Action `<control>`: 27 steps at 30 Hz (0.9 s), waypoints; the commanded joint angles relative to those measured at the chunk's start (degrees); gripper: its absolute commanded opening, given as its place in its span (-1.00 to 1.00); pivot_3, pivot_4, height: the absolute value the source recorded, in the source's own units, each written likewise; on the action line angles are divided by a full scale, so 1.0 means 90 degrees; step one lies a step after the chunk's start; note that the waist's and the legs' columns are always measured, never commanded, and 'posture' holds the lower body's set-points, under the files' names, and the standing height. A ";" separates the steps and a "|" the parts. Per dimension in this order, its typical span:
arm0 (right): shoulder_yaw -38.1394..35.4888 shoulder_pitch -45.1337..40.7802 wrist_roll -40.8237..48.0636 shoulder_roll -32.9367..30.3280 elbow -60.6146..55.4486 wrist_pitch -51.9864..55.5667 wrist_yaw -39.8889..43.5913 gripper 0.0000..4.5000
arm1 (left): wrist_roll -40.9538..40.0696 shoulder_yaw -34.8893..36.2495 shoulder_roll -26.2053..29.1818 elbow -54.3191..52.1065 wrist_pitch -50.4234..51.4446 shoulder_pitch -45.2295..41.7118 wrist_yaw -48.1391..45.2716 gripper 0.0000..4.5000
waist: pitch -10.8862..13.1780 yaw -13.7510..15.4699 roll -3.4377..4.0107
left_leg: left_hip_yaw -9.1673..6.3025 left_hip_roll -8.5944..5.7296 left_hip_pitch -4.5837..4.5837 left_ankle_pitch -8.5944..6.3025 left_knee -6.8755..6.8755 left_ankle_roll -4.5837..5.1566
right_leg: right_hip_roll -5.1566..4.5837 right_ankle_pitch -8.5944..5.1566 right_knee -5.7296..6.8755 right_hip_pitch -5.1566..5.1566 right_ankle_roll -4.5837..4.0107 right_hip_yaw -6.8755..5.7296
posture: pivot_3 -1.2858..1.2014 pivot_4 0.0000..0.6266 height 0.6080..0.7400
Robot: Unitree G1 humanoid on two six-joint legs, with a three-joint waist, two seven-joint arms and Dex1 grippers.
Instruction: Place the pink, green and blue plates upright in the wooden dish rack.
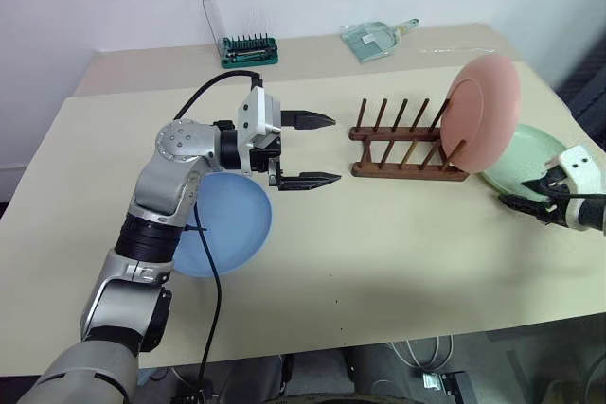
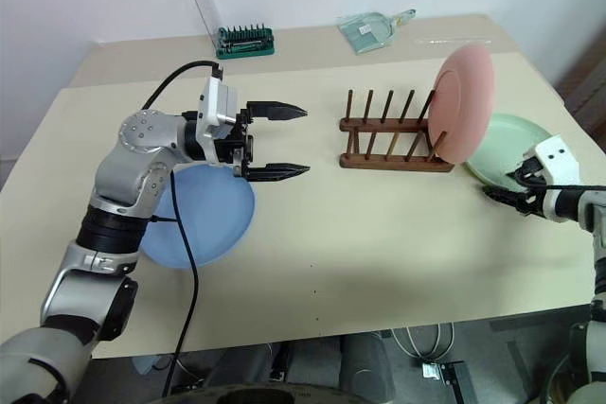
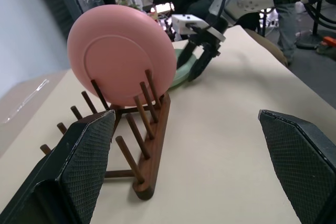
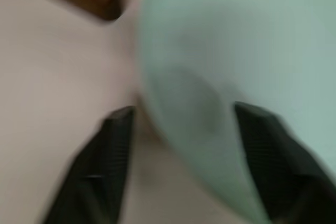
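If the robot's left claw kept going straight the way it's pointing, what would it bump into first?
Probably the wooden dish rack. The left gripper points level toward its empty pegs, jaws wide open, with only bare table between. Depth is hard to judge, so it might pass just above the pegs.

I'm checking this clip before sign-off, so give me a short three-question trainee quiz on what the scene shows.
1. True or false: the salmon pink round plate stands upright in the dark brown wooden peg rack.
2. Which plate lies flat under the left arm? A pale mint green, B light blue, C pink.
3. Fill in: the right gripper is at the rim of the ____ plate.

Key
1. True; it stands at the rack's right end.
2. B; the light blue round plate lies on the beige table, with the left gripper open above the table.
3. Pale mint green plate, lying flat right of the rack.
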 commanded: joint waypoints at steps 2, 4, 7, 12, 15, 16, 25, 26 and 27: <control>0.0051 -0.0114 -0.0120 -0.0014 0.0157 -0.0122 0.0123 -0.75 | -0.0086 0.0132 0.0059 -0.0196 -0.0031 -0.0027 0.0057 1.00 | 0.0000 -0.0003 -0.0001 | 0.0000 0.0000 0.0001 0.0000 0.0000 0.0000 | 0.0000 0.0000 0.0000 0.0001 0.0000 0.0000 | 0.03 -0.52 1.00; -0.0002 -0.0172 -0.0144 -0.0052 0.0206 -0.0202 0.0022 -0.98 | -0.0084 0.0134 0.0056 -0.0155 -0.0046 -0.0062 0.0064 1.00 | -0.0002 -0.0003 -0.0006 | 0.0000 0.0000 0.0005 0.0000 0.0002 0.0000 | 0.0000 0.0000 0.0000 0.0006 0.0000 0.0000 | 0.03 -0.52 1.00; -0.0111 -0.0312 -0.0218 -0.0084 0.0323 -0.0327 -0.0288 -0.98 | -0.0077 0.0130 0.0039 -0.0102 -0.0069 -0.0098 0.0079 1.00 | -0.0004 0.0020 -0.0013 | -0.0010 0.0001 0.0002 0.0002 0.0002 -0.0003 | 0.0003 0.0000 0.0000 0.0007 0.0000 -0.0006 | 0.03 -0.52 1.00; -0.0364 -0.0766 -0.0300 -0.0060 0.0795 -0.0617 -0.1264 -0.98 | -0.0051 0.0128 0.0009 -0.0036 -0.0119 -0.0133 0.0110 1.00 | -0.0003 0.0009 -0.0012 | -0.0006 -0.0003 0.0001 0.0001 0.0002 -0.0002 | -0.0003 0.0001 -0.0001 0.0005 0.0000 -0.0004 | 0.03 -0.52 1.00; -0.0813 -0.1600 -0.0227 -0.0149 0.1412 -0.1066 -0.2630 -0.98 | -0.0017 0.0134 -0.0029 0.0035 -0.0170 -0.0182 0.0156 1.00 | -0.0001 -0.0007 -0.0003 | 0.0000 -0.0005 0.0000 0.0001 0.0002 -0.0002 | -0.0004 0.0001 0.0000 0.0003 -0.0001 0.0000 | 0.03 -0.52 1.00; -0.1227 -0.2029 0.0213 -0.0109 0.1415 -0.1216 -0.2615 -0.98 | -0.0016 0.0138 -0.0039 0.0057 -0.0179 -0.0197 0.0159 1.00 | 0.0000 -0.0020 -0.0002 | 0.0001 -0.0005 0.0000 0.0002 0.0000 -0.0003 | -0.0005 0.0002 -0.0001 0.0000 -0.0002 0.0001 | 0.03 -0.52 1.00; -0.3116 -0.3376 0.3861 0.0722 -0.0973 0.0712 -0.0852 -0.98 | -0.0025 0.0155 -0.0067 0.0176 -0.0231 -0.0242 0.0218 1.00 | 0.0008 -0.0137 0.0016 | -0.0005 0.0011 -0.0006 0.0000 -0.0014 -0.0001 | 0.0014 0.0003 -0.0011 -0.0004 -0.0003 0.0001 | 0.03 -0.52 1.00; -0.3164 -0.3329 0.4460 0.0867 -0.1520 0.1430 -0.0857 -0.98 | -0.0037 0.0160 -0.0069 0.0174 -0.0206 -0.0238 0.0236 1.00 | 0.0008 -0.0134 0.0016 | -0.0005 0.0010 -0.0006 0.0000 -0.0010 0.0000 | 0.0012 0.0003 -0.0010 -0.0004 -0.0002 0.0001 | 0.03 -0.52 1.00; -0.3177 -0.3266 0.5013 0.1026 -0.2070 0.2077 -0.0923 -0.98 | -0.0048 0.0165 -0.0067 0.0179 -0.0190 -0.0239 0.0247 1.00 | 0.0007 -0.0137 0.0018 | -0.0006 0.0009 -0.0007 0.0000 -0.0009 0.0000 | 0.0010 0.0003 -0.0009 -0.0004 -0.0003 0.0001 | 0.03 -0.52 1.00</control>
